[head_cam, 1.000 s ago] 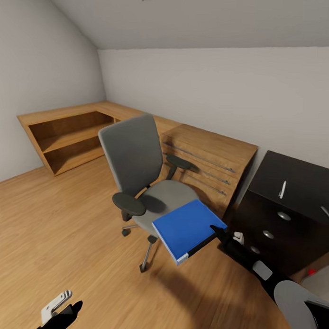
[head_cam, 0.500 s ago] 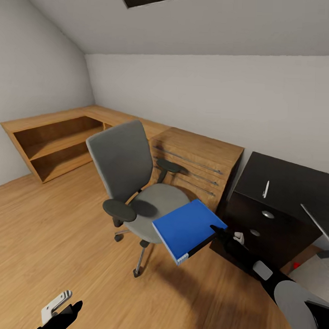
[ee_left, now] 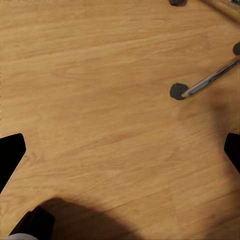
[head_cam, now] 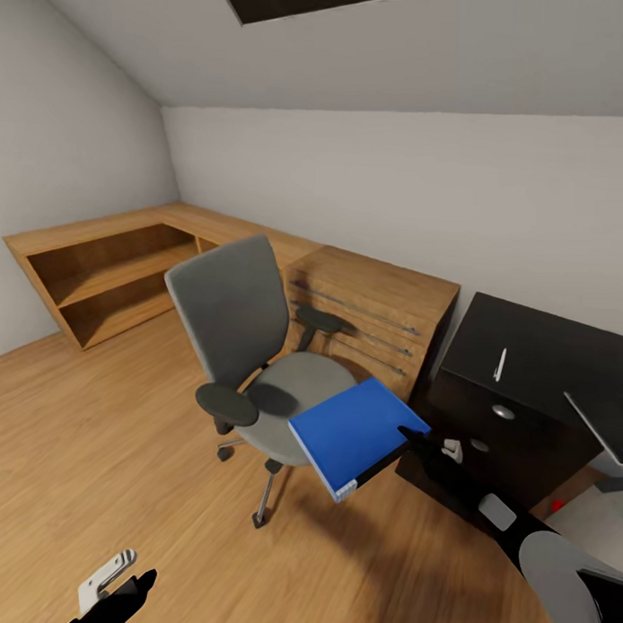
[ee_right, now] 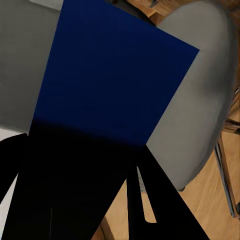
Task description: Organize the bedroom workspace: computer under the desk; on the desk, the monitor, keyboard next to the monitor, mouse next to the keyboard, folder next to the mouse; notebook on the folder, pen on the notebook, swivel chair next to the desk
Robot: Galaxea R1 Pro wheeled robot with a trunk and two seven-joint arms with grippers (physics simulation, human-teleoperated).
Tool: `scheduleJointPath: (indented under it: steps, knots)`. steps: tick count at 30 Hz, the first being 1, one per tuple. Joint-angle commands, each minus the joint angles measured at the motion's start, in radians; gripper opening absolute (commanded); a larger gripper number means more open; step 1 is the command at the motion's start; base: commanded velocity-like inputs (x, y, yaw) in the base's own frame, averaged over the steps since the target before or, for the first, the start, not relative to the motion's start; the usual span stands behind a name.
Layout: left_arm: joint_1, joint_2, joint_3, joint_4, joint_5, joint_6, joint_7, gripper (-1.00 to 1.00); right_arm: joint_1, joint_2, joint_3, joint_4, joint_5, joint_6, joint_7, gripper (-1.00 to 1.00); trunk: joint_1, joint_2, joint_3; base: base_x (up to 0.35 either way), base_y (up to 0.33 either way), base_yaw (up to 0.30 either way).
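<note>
A room in a home is shown, up under the roof. The ceiling (head_cam: 401, 54) is seen sloping down to a white wall (head_cam: 55, 186) at 12 o'clock. A warm wooden floor (head_cam: 99, 466) is laid all across. Low wooden shelves (head_cam: 106, 268) are built along the walls at 10 o'clock, and a wooden dresser (head_cam: 374, 314) with long drawer handles is set beside them. A grey swivel chair (head_cam: 256, 354) on wheels is placed in the middle. A black surface (head_cam: 535, 351) with drawers is found at 3 o'clock, so a work corner is made.
</note>
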Motion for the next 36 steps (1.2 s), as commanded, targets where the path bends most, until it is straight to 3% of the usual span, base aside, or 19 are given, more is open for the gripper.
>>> scheduleJointPath:
  steps: [1,22,24,28,31,32,36]
  knots:
    - [0.000,0.000,0.000,-0.002,0.011,0.004,0.007,1.00,-0.001,0.000,-0.007,0.000,0.002,0.010,0.003,-1.00,-0.004,0.007,0.002,0.000,0.000,0.000]
    - [0.000,0.001,-0.001,0.030,0.011,0.003,0.007,1.00,-0.001,0.004,-0.007,0.000,0.003,0.010,0.003,-1.00,-0.084,0.154,0.068,0.000,0.000,0.000]
    - [0.000,0.001,-0.002,0.091,0.010,-0.020,0.007,1.00,-0.001,0.004,-0.007,0.000,0.004,0.010,0.002,-1.00,-0.092,0.168,0.074,0.000,0.000,0.000]
    - [0.000,0.001,-0.003,0.183,0.006,-0.141,0.007,1.00,-0.001,0.003,-0.007,0.000,0.004,0.010,0.002,-1.00,-0.107,0.196,0.087,0.000,0.000,0.000]
    - [0.000,0.002,-0.008,0.265,-0.035,-0.235,0.006,1.00,-0.001,0.003,-0.007,0.000,0.004,0.010,0.002,-1.00,-0.119,0.217,0.096,0.000,0.000,0.000]
    - [0.000,0.002,-0.008,0.319,-0.079,-0.290,0.005,1.00,-0.001,0.002,-0.007,0.000,0.004,0.010,0.001,-1.00,-0.123,0.224,0.100,0.000,0.000,0.000]
    - [0.000,0.003,-0.008,0.420,-0.111,-0.371,-0.001,1.00,-0.001,0.001,-0.007,0.000,0.004,0.012,0.001,-1.00,-0.138,0.252,0.112,0.000,0.000,0.000]
